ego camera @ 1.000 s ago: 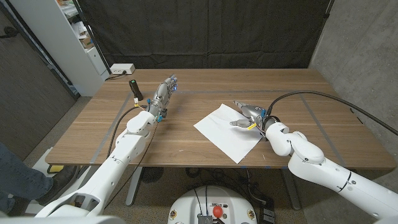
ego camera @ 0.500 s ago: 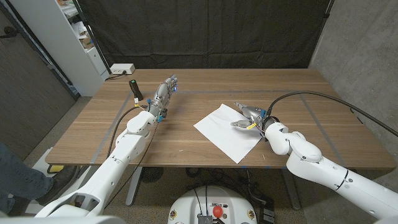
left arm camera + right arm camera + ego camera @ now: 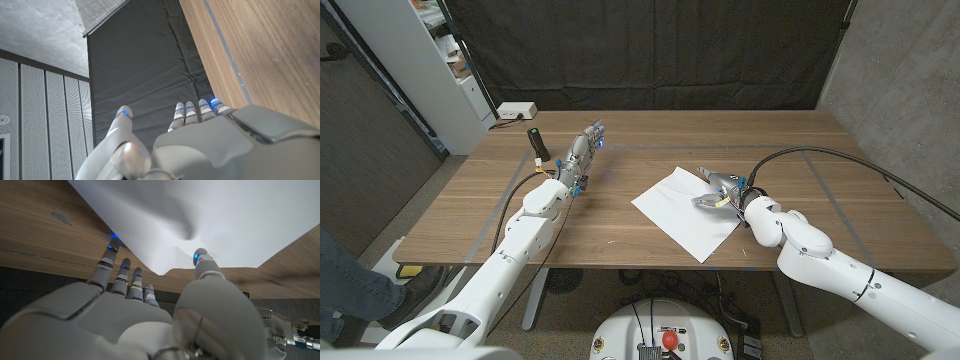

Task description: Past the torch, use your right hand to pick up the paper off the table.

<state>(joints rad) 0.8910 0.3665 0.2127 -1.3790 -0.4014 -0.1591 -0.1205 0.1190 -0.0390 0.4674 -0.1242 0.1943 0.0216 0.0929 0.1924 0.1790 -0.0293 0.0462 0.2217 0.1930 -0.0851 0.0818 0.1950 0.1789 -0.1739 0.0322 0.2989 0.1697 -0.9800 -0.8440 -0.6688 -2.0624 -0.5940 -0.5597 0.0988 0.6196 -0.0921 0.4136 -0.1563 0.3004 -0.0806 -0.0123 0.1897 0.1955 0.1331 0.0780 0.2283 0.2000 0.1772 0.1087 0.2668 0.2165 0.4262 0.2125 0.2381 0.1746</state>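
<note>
A white sheet of paper lies on the wooden table, right of the middle. My right hand is at the sheet's far right edge. In the right wrist view the thumb presses on top of the paper, and the fingers sit just outside its edge. The sheet buckles next to the thumb. The black torch lies at the far left of the table. My left hand stays just right of the torch, fingers straight and apart, holding nothing.
A white box with a cable sits at the table's far left corner. A white shelf unit stands beyond the table on the left. A black cable arcs over the right side of the table.
My right hand has edged a little to the left over the paper's edge, and its fingers have drawn in from a spread pose. The left hand and the torch have not moved.
</note>
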